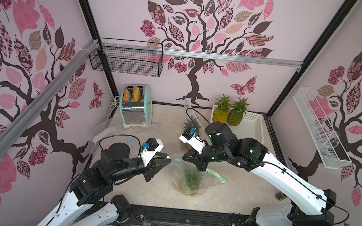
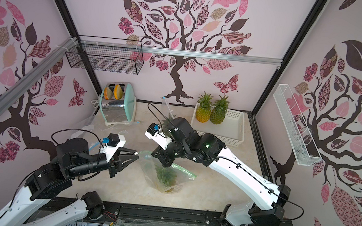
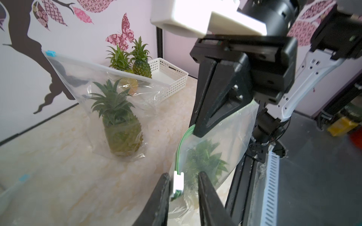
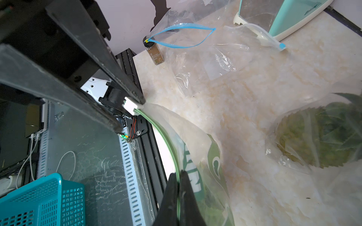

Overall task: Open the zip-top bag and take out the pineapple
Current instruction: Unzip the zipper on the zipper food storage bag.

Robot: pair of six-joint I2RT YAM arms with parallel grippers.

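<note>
Pale pink walls (image 1: 122, 7) bearing brown tree decals (image 1: 200, 50) are enclosing a cream marble-patterned tabletop (image 1: 156, 194), a black wire basket (image 1: 125, 62) hanging above.

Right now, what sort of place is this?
Probably a robot test booth dressed as a kitchen: tree-decal wall panels on black frame posts, a marble-look counter, a toaster at the back.

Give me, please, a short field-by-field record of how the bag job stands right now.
Bag: clear plastic zip-top bag with green seal, standing on the pale marble-look tabletop
Contents: small green-topped pineapple, inside the bag, not yet taken out
Slider: small white plastic slider, at the end of the seal
Left claw: open, jaws either side of the slider
Right claw: shut on the bag's green seal edge
</note>
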